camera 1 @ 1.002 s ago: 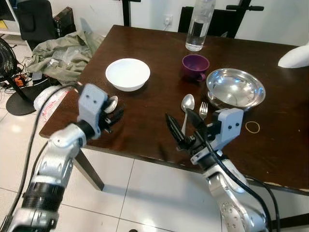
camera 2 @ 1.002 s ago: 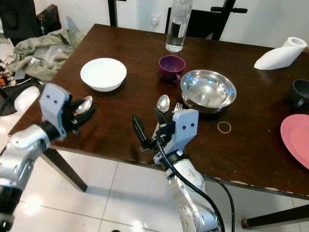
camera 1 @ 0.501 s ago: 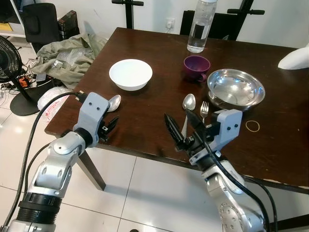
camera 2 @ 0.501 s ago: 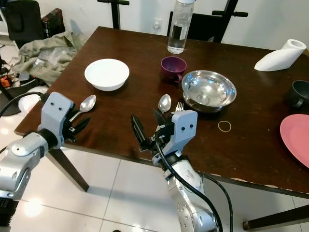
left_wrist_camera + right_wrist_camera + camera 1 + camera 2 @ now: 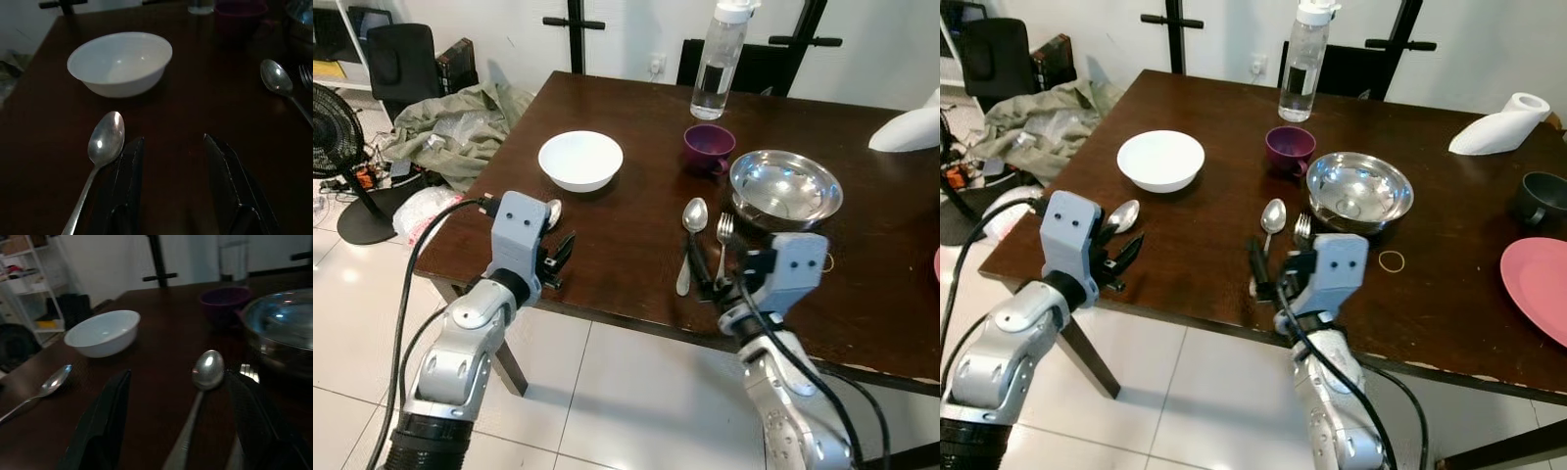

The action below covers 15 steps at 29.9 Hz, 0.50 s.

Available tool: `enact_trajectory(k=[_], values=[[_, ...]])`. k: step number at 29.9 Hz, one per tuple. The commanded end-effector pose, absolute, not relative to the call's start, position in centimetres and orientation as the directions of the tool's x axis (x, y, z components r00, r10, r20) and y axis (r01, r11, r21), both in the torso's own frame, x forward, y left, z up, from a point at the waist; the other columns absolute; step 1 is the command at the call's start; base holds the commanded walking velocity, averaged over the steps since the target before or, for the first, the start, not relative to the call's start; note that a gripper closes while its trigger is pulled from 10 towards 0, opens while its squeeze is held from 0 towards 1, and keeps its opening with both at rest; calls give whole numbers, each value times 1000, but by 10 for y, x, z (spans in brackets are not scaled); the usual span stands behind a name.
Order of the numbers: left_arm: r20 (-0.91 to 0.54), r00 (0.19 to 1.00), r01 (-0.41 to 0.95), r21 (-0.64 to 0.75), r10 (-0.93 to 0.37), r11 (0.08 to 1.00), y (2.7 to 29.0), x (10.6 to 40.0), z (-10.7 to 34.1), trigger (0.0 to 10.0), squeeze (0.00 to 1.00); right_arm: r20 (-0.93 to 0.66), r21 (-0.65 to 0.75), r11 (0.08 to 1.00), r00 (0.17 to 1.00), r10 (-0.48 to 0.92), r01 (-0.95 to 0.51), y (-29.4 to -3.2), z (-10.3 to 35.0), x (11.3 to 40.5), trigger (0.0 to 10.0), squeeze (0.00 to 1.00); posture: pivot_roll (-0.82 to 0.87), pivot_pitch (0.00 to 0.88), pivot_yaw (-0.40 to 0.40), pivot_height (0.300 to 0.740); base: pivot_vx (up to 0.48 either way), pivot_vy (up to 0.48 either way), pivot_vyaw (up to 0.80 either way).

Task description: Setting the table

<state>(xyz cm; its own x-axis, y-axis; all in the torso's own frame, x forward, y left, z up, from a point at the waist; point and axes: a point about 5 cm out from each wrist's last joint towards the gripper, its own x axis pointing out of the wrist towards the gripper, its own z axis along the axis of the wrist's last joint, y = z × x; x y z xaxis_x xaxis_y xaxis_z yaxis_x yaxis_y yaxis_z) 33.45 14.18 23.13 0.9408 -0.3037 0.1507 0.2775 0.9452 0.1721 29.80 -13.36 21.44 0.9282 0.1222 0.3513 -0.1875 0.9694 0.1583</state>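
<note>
Left eye view: setting partly done. Shallow white ceramic bowl [image 5: 580, 160] far left with a steel spoon [image 5: 551, 210] near it; second steel spoon [image 5: 689, 235] and fork [image 5: 723, 233] lie beside the round steel bowl [image 5: 786, 187]. Purple mug [image 5: 709, 147] and clear water bottle [image 5: 717, 59] still unplaced, I judge.

Right eye view: dark wooden table [image 5: 1205, 255], pink plate [image 5: 1538, 284] at right edge, tiled floor [image 5: 1185, 401], clothes heap [image 5: 1033, 117].

Left wrist view: left gripper [image 5: 171, 188] jaws spread, empty, just beside the left spoon.

Right wrist view: right gripper [image 5: 181, 426] jaws spread around the second spoon's handle, not pinching.
</note>
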Motion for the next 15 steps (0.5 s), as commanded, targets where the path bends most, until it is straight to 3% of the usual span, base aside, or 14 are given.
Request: enact_trajectory(k=[1,7,15], values=[[136,951,258,154,-279,954,143,333,225,10000,0,331,182,972,940,83,-150,-138,209,299,10000,0,13,142,82,740,0,0,0],[131,961,231,108,-244,967,144,335,222,10000,0,315,203,973,948,36,-105,-147,204,302,10000,0,5,124,77,740,0,0,0],[132,965,215,93,-226,972,145,336,222,10000,0,313,202,973,949,41,-109,-146,202,303,10000,0,3,117,76,740,-373,0,0]])
